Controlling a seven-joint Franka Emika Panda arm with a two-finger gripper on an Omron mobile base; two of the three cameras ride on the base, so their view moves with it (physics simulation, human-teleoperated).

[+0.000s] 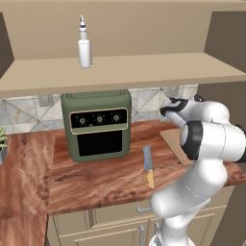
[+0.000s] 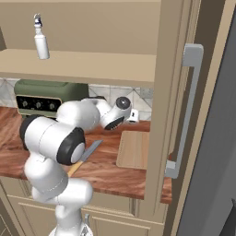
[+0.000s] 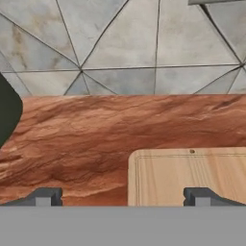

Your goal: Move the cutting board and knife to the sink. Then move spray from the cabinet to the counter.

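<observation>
Green oven [image 1: 97, 125]: a boxy olive-green countertop appliance stood on the bench against the wall, under the shelf; in the right base view [image 2: 48, 99] its right part was hidden.
Oven front: a cream-edged dark panel carried three round knobs [image 1: 99, 118] in a row, above a dark glass door.
Backsplash [image 3: 125, 48]: grey marbled tiles cut into triangles ran along the wall behind the bench.
Wall outlet [image 1: 45, 100]: a pale plate sat on the tiles left of the oven.
Plant [image 1: 2, 144]: green leaves showed at the left edge.
Tall cupboard [image 2: 177, 115]: a beige unit stood at the right with a long grey vertical handle [image 2: 185, 110].
Drawer handles [image 1: 142, 209]: metal, on the beige fronts below.
</observation>
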